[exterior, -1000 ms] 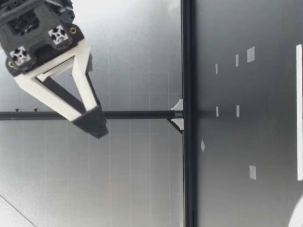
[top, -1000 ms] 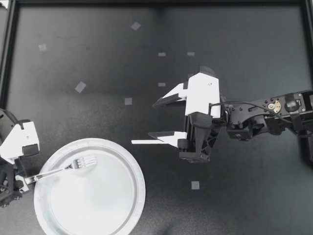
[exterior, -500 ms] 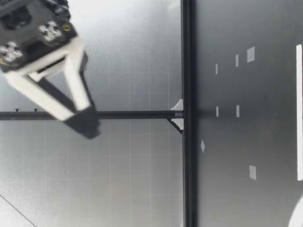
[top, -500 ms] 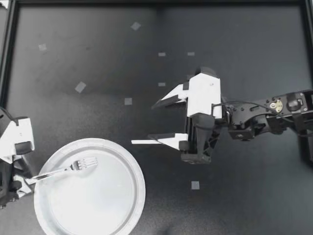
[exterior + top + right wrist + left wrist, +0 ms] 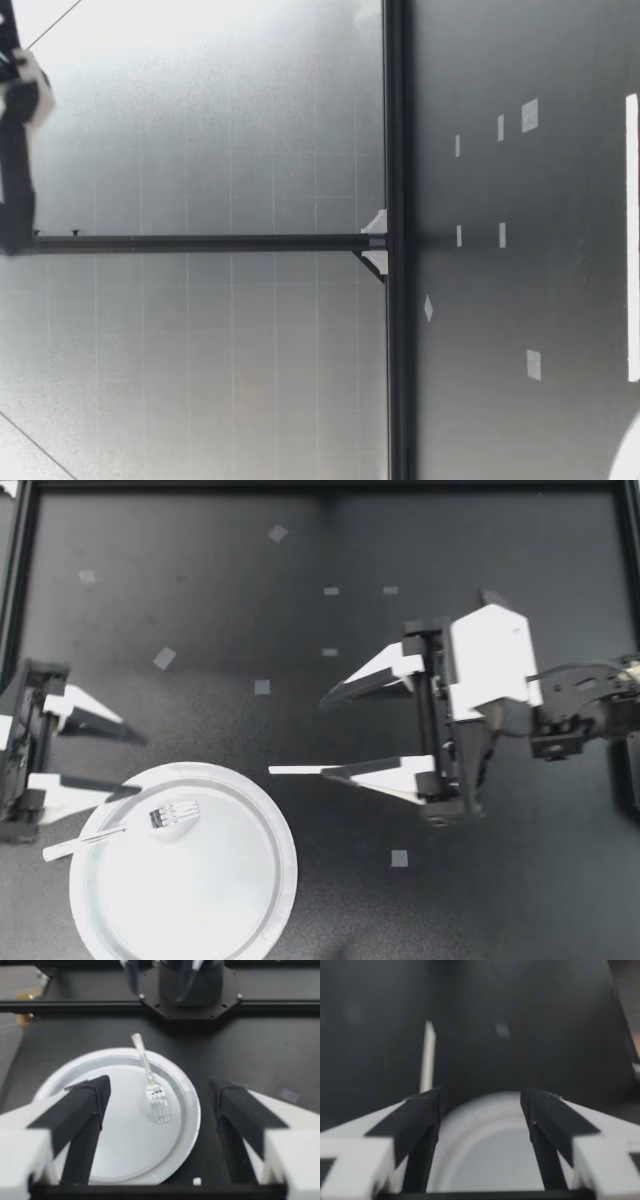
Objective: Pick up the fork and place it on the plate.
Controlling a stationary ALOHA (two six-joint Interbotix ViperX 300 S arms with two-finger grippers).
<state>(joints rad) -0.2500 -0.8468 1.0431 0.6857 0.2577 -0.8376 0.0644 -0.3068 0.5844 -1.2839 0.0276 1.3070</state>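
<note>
Status: your fork (image 5: 115, 832) lies on the plate (image 5: 200, 900) and neither arm holds it. The placing looks done, with nothing left but to keep both arms clear. You may judge whether the handle end, which overhangs the plate's rim toward your left arm, wants tidying. Item, left gripper (image 5: 135, 765): at the left edge of the worktop (image 5: 200, 610), jaws spread wide and empty. One jaw's tip is over the plate's rim, the other over bare worktop. Item, fork: tines toward the plate's middle, handle running out toward your left arm. It lies well below the nearer left jaw, apart from it and not between the two. The left wrist view shows the plate and a white strip ahead of the jaws, no fork. Item, plate: pale and round, on your left arm's side of the worktop, carrying the fork alone. Item, tape squares (image 5: 164, 658): small, pale, flat, scattered across the worktop. Item, right gripper (image 5: 297, 734): mid-worktop, jaws wide and empty, pointing toward the plate and well apart from the fork. Your right wrist view shows the fork far ahead, in line with the gap between those jaws.
</note>
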